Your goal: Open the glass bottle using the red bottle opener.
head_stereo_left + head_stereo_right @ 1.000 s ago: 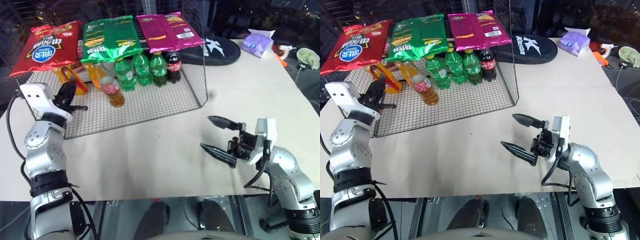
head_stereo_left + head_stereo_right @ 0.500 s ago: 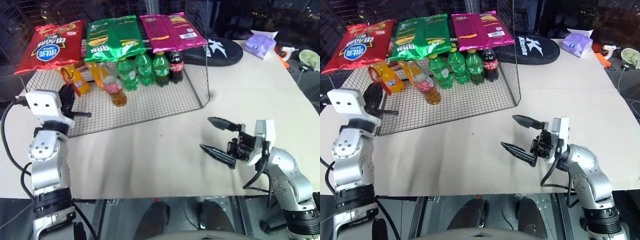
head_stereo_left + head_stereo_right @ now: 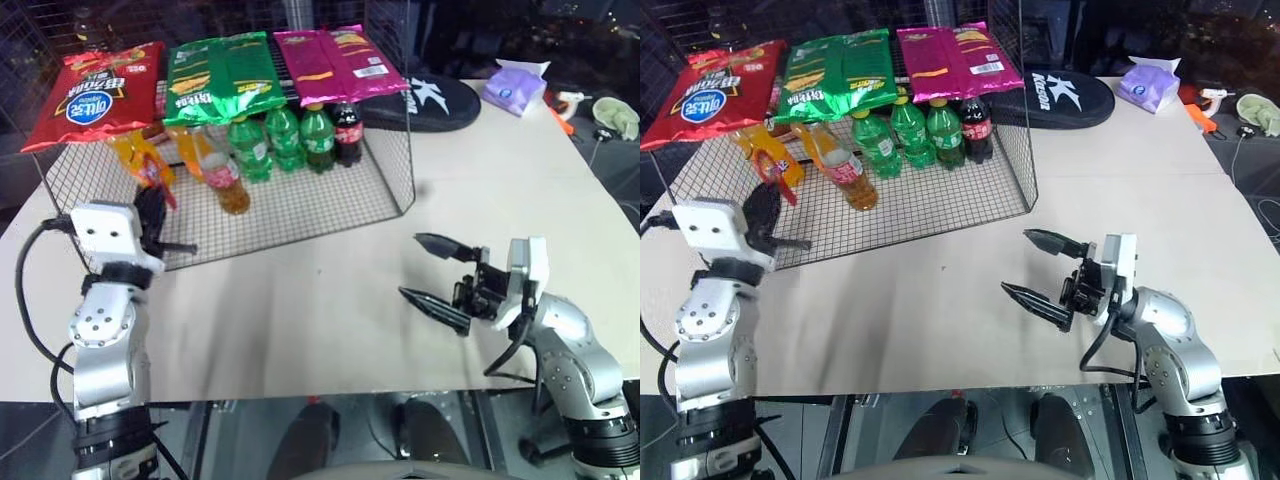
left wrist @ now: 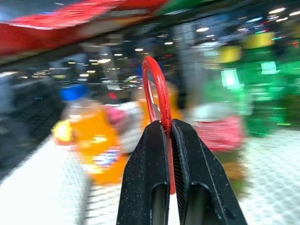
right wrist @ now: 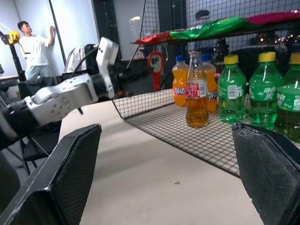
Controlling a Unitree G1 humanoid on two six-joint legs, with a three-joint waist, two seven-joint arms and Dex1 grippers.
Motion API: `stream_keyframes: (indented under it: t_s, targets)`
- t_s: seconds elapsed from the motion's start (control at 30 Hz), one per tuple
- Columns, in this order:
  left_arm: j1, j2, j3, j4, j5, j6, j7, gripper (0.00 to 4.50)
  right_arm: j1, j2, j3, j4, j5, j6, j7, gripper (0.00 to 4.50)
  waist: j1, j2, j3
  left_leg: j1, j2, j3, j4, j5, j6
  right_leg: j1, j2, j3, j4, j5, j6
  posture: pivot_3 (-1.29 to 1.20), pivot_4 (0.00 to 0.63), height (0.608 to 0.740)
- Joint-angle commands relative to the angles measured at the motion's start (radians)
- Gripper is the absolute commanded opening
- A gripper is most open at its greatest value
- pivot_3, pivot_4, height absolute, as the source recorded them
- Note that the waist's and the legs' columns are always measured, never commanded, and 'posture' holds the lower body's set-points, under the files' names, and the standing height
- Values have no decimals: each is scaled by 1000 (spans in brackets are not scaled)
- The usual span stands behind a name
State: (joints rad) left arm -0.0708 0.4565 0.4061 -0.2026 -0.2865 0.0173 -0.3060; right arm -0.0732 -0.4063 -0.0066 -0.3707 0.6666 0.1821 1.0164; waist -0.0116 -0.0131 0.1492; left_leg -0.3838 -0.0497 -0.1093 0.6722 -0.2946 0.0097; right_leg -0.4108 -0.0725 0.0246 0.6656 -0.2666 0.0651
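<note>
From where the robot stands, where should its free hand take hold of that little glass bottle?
Probably around the wide lower body of the glass bottle, coming level from the rack's open front. It stands upright ahead of the soda bottles, and its narrow neck should stay free for the red bottle opener. The right end effector is open.

Overhead light falls bright and even on my pale desk, while the room beyond it stays dark. Shadows are soft and faint. My left wrist view is blurred: the bottles smear into colour and the lamps into specks, yet the opener stays crisp. My right wrist view is sharp and lamplit.
</note>
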Motion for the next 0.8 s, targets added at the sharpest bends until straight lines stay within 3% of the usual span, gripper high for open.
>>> stream_keyframes:
  t_s: [0.03,0.37,0.5,0.8]
  targets:
    - [18,-1,17,-103,-106,45,-43,129,0,0,-6,-15,-1,-23,1,4500,0,0,0,0,0,0,0,0,0,0,0,0,0,0,0,0,150,740]
    - [61,41,-17,-234,-459,263,-249,129,-31,7,15,-22,25,38,-31,4500,-1,0,0,1,0,1,0,0,0,0,1,1,1,0,0,0,150,740]
    - [23,63,-94,-227,-625,408,-368,129,-98,23,34,-25,86,217,-162,4500,-2,0,0,2,1,2,0,0,0,0,1,1,1,0,0,0,150,740]
    - [-153,62,-199,-75,-839,660,-536,129,-276,65,54,-7,275,598,-381,4500,-6,1,0,2,0,2,1,0,0,0,2,2,4,0,0,0,150,740]
